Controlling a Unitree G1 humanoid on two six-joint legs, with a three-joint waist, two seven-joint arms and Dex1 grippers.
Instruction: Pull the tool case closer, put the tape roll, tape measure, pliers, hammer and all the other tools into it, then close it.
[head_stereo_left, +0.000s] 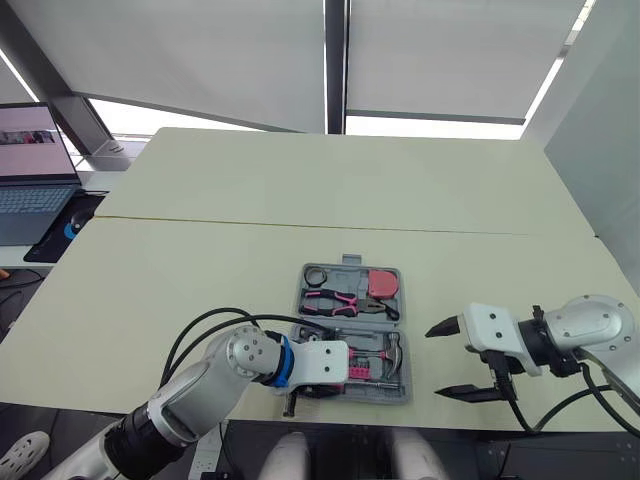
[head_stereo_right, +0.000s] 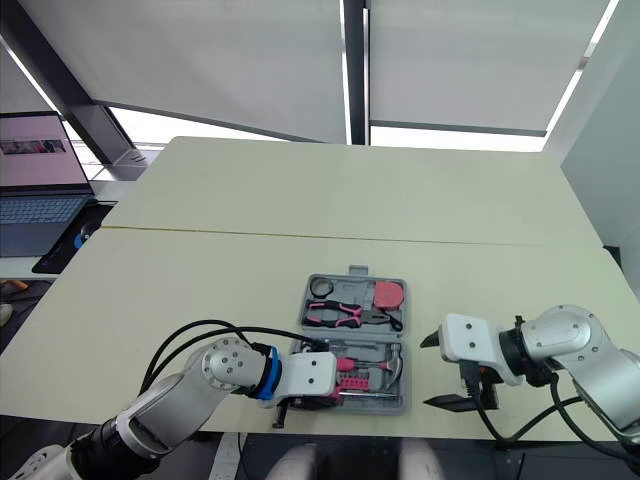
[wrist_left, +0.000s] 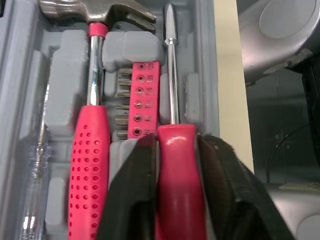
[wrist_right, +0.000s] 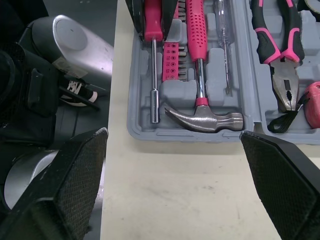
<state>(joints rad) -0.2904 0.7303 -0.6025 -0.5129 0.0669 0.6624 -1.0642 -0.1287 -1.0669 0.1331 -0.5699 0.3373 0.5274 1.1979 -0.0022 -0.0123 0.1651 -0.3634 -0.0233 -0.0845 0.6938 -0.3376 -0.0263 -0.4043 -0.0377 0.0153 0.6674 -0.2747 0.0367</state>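
Pale cream table (head_stereo_left: 300, 200) under drawn window blinds (head_stereo_left: 200, 50); laptop (head_stereo_left: 30, 170) sat off the far-left corner. Tool case (wrist_right: 200, 136) lay open near the table's front edge, btwn the two arms.

Far half of the case, L to R: tape roll (head_stereo_left: 316, 276), pliers (wrist_right: 277, 55) w/ pink-and-black grips, pink tape measure (head_stereo_left: 383, 284).

Near half: hammer (wrist_left: 90, 150) w/ pink handle, pink bit holder (wrist_left: 140, 100) just beside it, and a clear-handled tester (wrist_right: 223, 40) on the hammer's other side. A screwdriver (wrist_left: 171, 70) lay closest to the case's front wall.

We logged the L gripper (wrist_left: 176, 150) clamped on the screwdriver's pink handle, one black finger on each side. The shaft ran along the groove next to the bit holder. We couldn't tell whether the handle was fully seated.

R gripper (head_stereo_left: 436, 361) hung over bare table just right of the case. Its fingers were spread wide w/ nothing btwn them, clear of the case wall.
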